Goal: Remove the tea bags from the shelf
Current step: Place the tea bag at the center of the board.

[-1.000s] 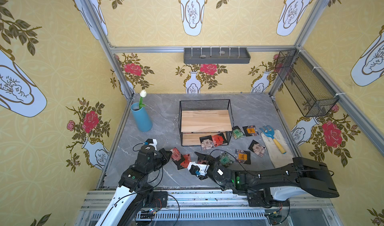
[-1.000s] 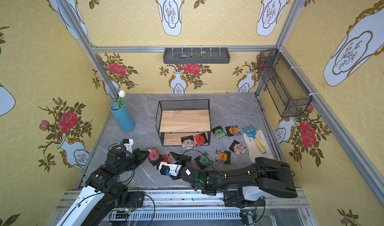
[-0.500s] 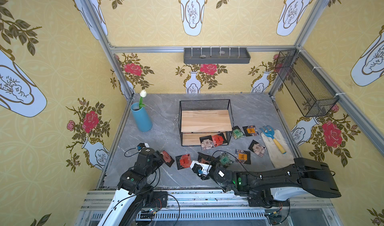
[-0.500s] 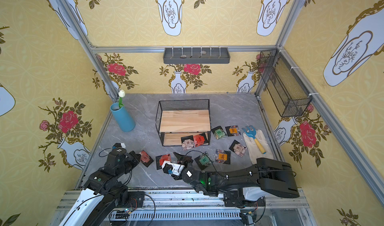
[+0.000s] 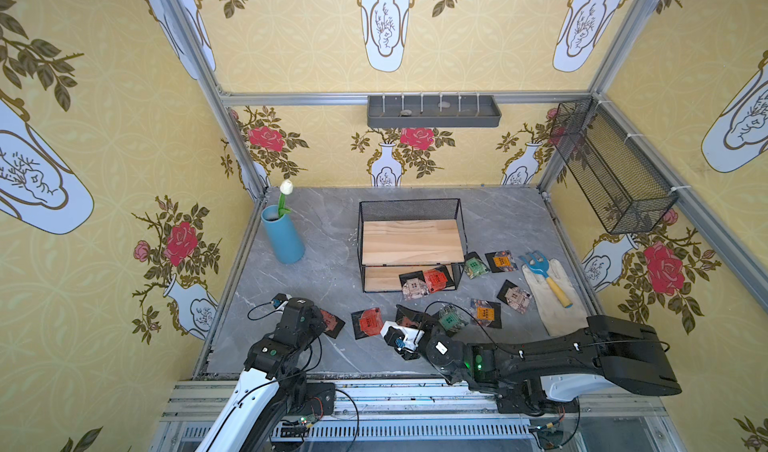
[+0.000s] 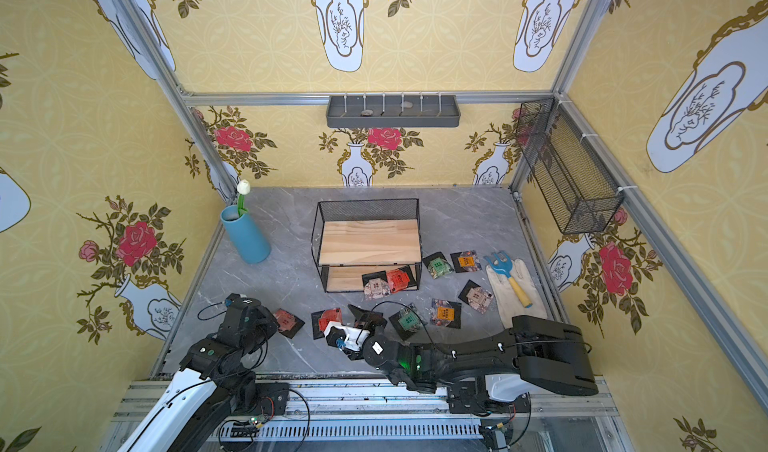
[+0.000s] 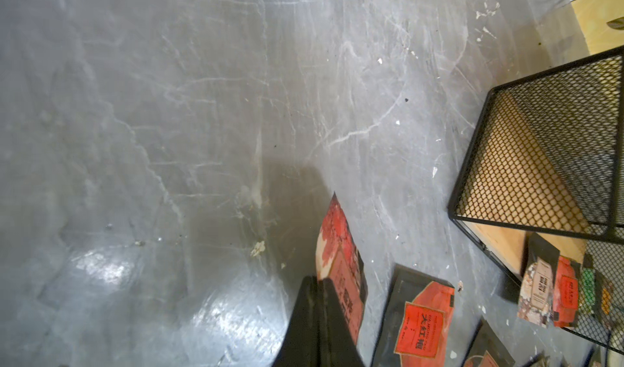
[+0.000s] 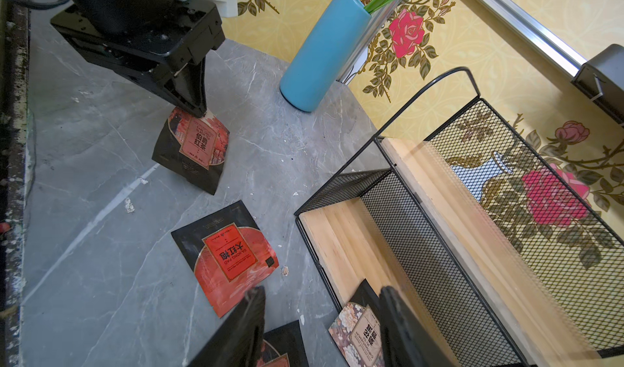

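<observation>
Two black-edged square tea bags (image 5: 424, 283), beige and red, sit on the lower board of the black-mesh wooden shelf (image 5: 411, 242); the rest lie scattered on the grey marble top (image 5: 324, 263). Both wrist views show the left gripper (image 8: 200, 110) clenched on the corner of a red-label sachet (image 8: 194, 152), probably lifted. The right gripper (image 8: 320, 318) is released and empty.

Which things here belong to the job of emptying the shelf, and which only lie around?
Job: shelf, beige tea bag and red tea bag on its lower board, dark-red tea bag pinched by the left tool.
Lying about: blue vase, blue rake, white cloth, grey wall tray, mesh wall basket.
</observation>
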`<control>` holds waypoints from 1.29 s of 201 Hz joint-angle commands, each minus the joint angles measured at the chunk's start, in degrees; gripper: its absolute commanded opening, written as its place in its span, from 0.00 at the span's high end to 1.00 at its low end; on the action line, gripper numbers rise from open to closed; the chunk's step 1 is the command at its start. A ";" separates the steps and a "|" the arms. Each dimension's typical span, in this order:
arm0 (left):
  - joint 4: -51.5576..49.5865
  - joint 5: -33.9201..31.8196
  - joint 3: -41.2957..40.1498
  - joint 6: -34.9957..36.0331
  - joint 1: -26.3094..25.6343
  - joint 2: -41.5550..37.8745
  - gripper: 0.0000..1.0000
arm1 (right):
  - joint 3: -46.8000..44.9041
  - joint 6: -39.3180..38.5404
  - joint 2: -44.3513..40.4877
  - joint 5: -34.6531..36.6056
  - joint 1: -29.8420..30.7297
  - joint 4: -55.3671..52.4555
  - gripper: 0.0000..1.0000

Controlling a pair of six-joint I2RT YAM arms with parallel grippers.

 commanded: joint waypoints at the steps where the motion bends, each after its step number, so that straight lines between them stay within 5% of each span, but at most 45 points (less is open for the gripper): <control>1: 1.74 -0.70 -1.10 0.48 0.28 0.23 0.92 | 0.45 1.01 0.01 0.78 0.14 1.17 0.42; 32: 2.41 -0.48 -2.13 0.78 0.72 1.05 0.87 | 0.45 0.98 0.07 0.95 0.18 1.18 0.42; 103: 1.34 -1.69 -1.53 0.83 1.07 1.76 0.53 | 0.89 1.58 0.24 1.18 0.23 -0.02 0.42; 165: 0.03 -1.51 -0.34 1.44 1.12 0.11 0.44 | 1.32 2.56 0.32 1.24 0.05 -0.95 0.42; 199: 0.34 0.67 0.57 2.69 1.12 -0.49 0.31 | 1.85 5.51 0.02 1.55 -1.45 -4.45 0.37; 259: 6.22 12.83 2.93 7.18 1.07 1.84 0.27 | 3.23 14.34 -1.90 -1.92 -7.71 -14.05 0.30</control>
